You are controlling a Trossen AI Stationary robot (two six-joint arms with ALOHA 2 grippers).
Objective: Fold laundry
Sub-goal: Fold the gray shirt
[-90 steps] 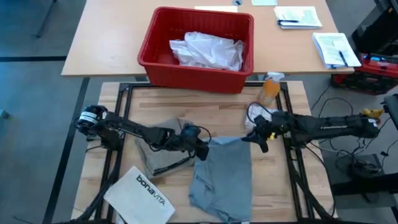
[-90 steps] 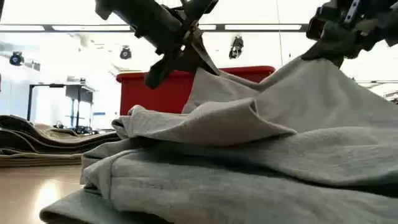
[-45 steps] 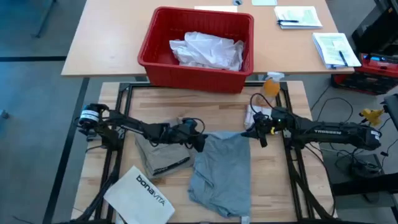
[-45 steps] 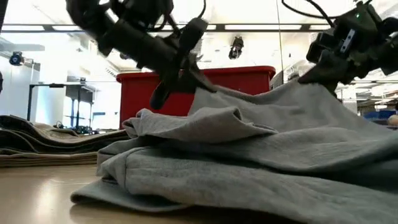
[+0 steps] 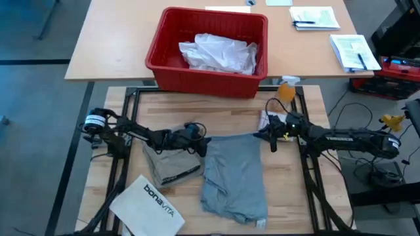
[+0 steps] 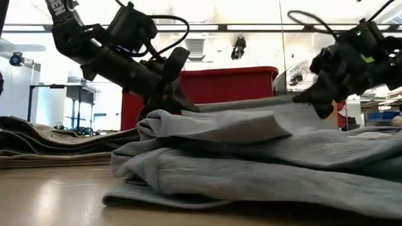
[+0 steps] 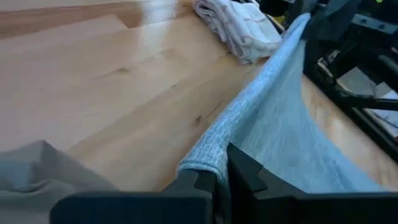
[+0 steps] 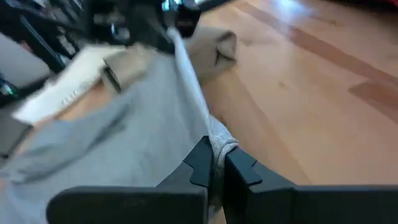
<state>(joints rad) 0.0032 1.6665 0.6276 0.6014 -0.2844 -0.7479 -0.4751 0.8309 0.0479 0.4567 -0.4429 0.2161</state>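
Note:
The grey T-shirt [image 5: 233, 174] lies in the middle of the table, its near part in folded layers [image 6: 251, 169]. Its far edge [image 5: 235, 137] is stretched between my two grippers. My left gripper [image 5: 205, 145] is shut on that edge's left corner, and my right gripper [image 5: 266, 136] is shut on its right corner. Both stand low over the table. The khaki-tan piece [image 5: 167, 164] lies folded on the table under my left arm. A white shirt [image 5: 220, 52] sits in the red basket [image 5: 164, 56]. My left gripper pinches the T-shirt's far edge at its left corner [image 7: 208, 163] between its two fingers, coming slanting from the table's left. The edge is bunched in the pinch and runs taut toward the other gripper. The rest of the shirt lies on the table. My right gripper pinches the far edge at its right corner [image 8: 219, 142] between its two fingers, coming slanting from the table's right. The edge is bunched there and stretches taut toward the left gripper [image 8: 168, 18]. The cloth slopes from it down to the table.
The stiff white "bonavita" bag [image 5: 151, 203] lies at the near left. A folded white towel [image 5: 269, 121] and an orange spray bottle [image 5: 285, 92] stand behind my right gripper. The red basket is on the desk beyond the far edge, with papers [image 5: 354, 49] to its right.
Both grippers have gone toward the table's far edge and down, still shut on the T-shirt. The shirt's far edge has been drawn farther and lower, stretched between them, and the cloth lies flatter; its near part has slid a little toward the far edge.

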